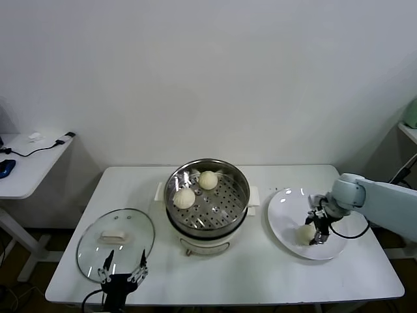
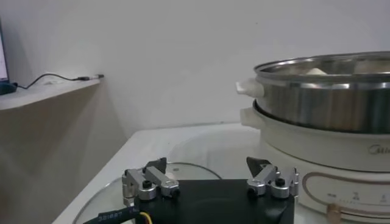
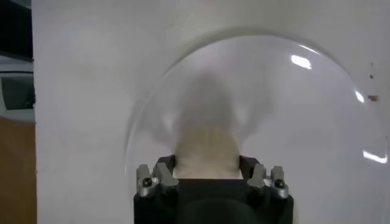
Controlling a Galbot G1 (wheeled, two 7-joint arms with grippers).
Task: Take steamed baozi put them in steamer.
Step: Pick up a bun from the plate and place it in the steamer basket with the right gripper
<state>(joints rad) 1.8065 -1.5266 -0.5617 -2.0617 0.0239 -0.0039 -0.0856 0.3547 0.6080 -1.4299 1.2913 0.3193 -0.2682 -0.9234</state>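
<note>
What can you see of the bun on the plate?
The bun is small, round, cream-white and smooth, like soft dough. It sits on the near part of the white plate, to the right of the steamer. The right gripper is down over it, one of its fingers on each side. It is the only bun in plain view there.

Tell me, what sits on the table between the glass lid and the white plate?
The steamer, holding two buns on its perforated tray. The head view shows it midway between the lid and the plate.
</note>
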